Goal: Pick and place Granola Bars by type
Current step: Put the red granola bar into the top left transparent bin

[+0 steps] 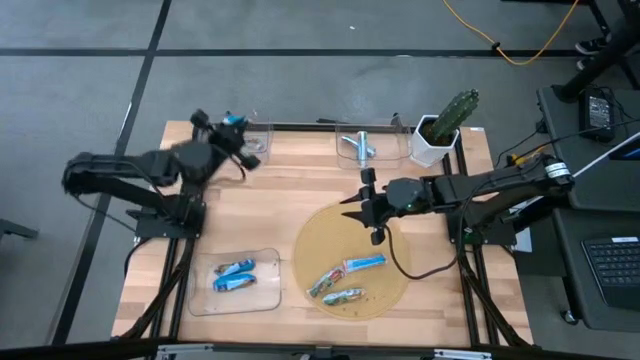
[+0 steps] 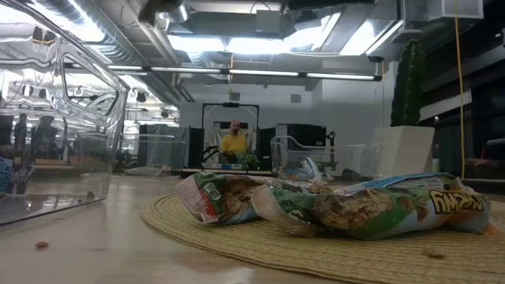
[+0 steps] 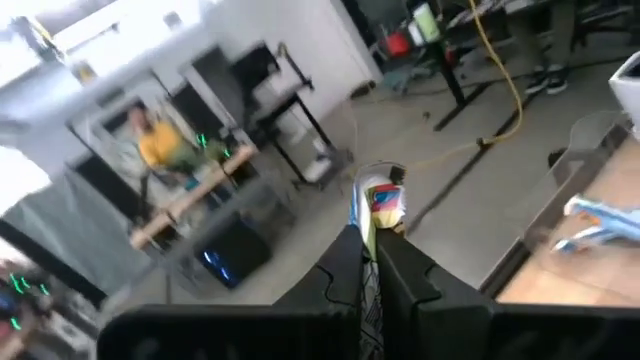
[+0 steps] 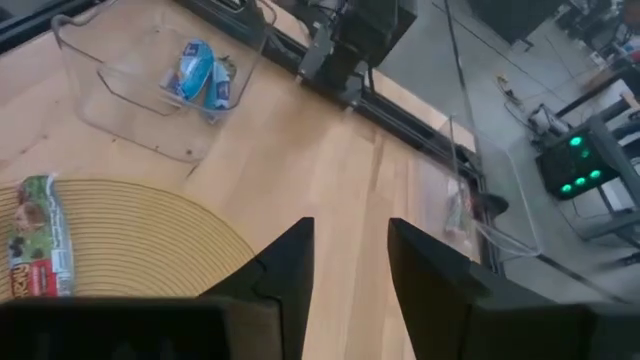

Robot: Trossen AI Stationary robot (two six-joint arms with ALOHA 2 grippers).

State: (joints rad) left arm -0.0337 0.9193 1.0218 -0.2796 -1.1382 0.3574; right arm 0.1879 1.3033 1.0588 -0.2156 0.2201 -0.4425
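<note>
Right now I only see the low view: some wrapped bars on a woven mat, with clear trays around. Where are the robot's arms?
Observer: From above, the right tool hovers over the mat's far edge, fingers apart and empty.
Operator: And the other one?
Observer: The left tool is shut on a granola bar, up over the clear tray at the table's far left corner.
Operator: Are any bars sorted yet?
Observer: Two blue bars lie in the near left tray.
</note>
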